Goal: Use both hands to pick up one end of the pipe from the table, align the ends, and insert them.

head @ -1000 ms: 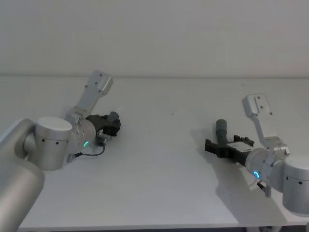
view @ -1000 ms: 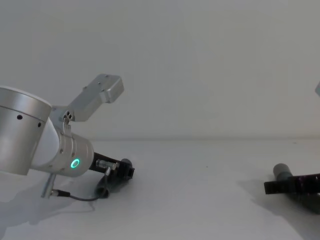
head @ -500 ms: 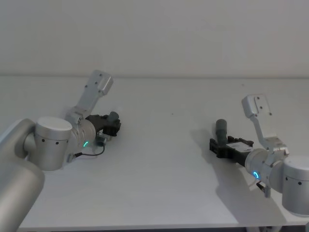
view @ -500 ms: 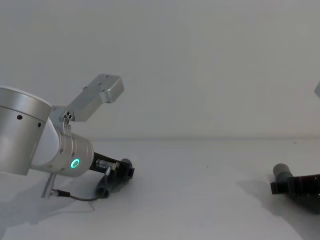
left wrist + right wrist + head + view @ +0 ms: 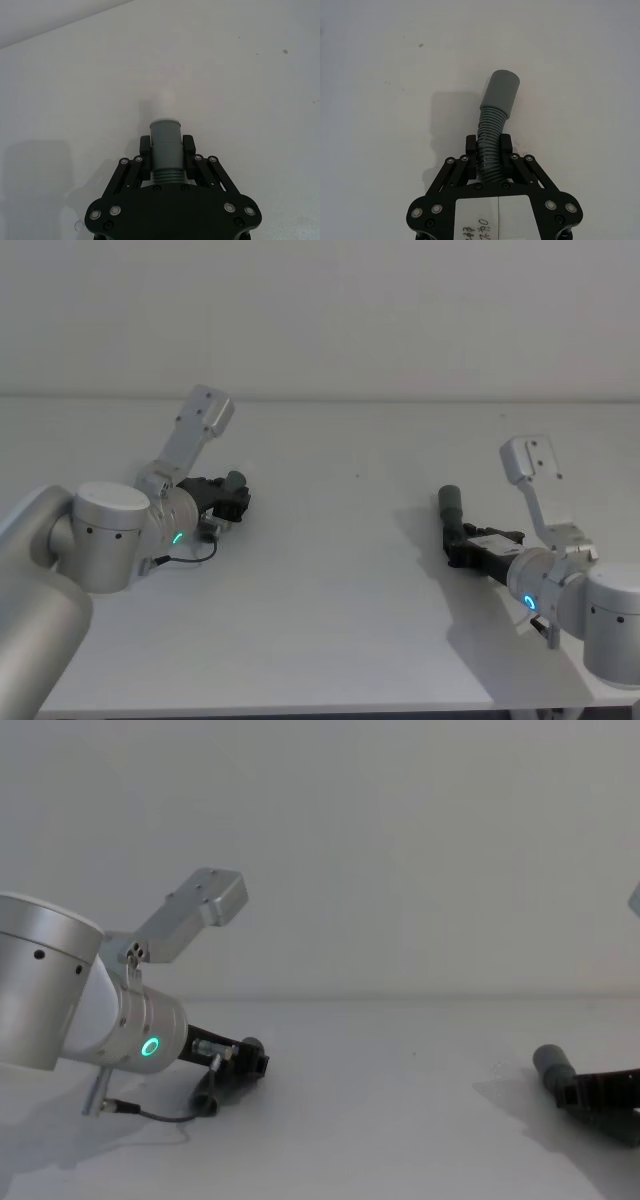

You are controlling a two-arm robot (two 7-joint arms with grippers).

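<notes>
- Jaws of the right gripper (image 5: 488, 145) have gone from a wide spread to shut on the ribbed part of the right hose (image 5: 492, 122), pinching it from both sides just behind its socket (image 5: 502, 90).
- As they closed, the socket swung a little toward the middle of the table (image 5: 340, 580); in the chest view it now leans up and leftward (image 5: 550, 1065).
- Jaws of the left gripper (image 5: 166, 146) stay clamped on the grey cuff (image 5: 165, 135) of the left hose (image 5: 165, 173), as they were. The whitish tip (image 5: 163, 102) pokes out ahead of the fingers.
- Both pieces are now gripped, so picking up looks close to done. Lifting and lining up the ends seem to come next.
- The left arm sits low over the left of the table, wrist angled down, its gripper (image 5: 238, 502) aimed toward the middle.
- The right arm sits low at the right, its gripper (image 5: 456, 545) reaching forward and inward.
- Tip and socket are well apart and not yet facing each other. Whether either hose is clear of the table is hard to tell.
</notes>
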